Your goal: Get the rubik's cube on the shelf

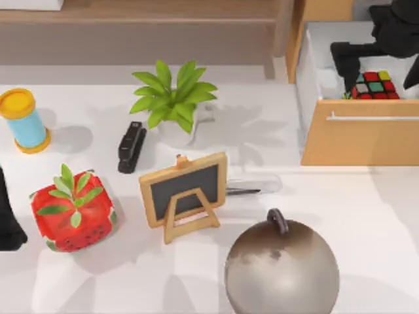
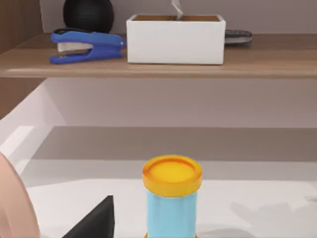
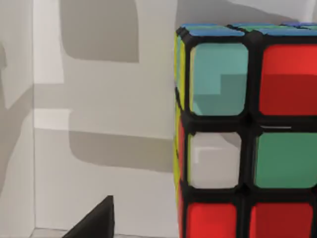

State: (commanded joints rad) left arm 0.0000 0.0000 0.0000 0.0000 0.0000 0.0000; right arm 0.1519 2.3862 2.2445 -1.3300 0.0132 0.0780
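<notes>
Rubik's cube (image 3: 237, 134) faces filled the near field of the right wrist view, close ahead of the right gripper (image 1: 393, 33); seen from above, the cube (image 1: 374, 86) sat inside the open drawer (image 1: 360, 140) of the light-orange cabinet, with the dark arm hanging just above and behind it. Whether the fingers were spread or closed could not be told: a single dark tip (image 3: 96, 220) showed beside the cube, apart from it, and nothing appeared to be held. Judged from its look, the cube was light, rigid and hard-edged, with smooth stickered faces that might slip; two opposite flat faces, taken at mid-height, would offer the surest hold. The cube's far side and its base were hidden, and the drawer walls stood close, leaving little room around the fingers. The shelf (image 1: 137, 13) ran along the back, its top board cut off at the upper edge. The left gripper (image 1: 8, 226) rested parked at the table (image 1: 366, 216) edge, its fingers likewise unreadable, facing a blue bottle with a yellow cap (image 2: 172, 196).
</notes>
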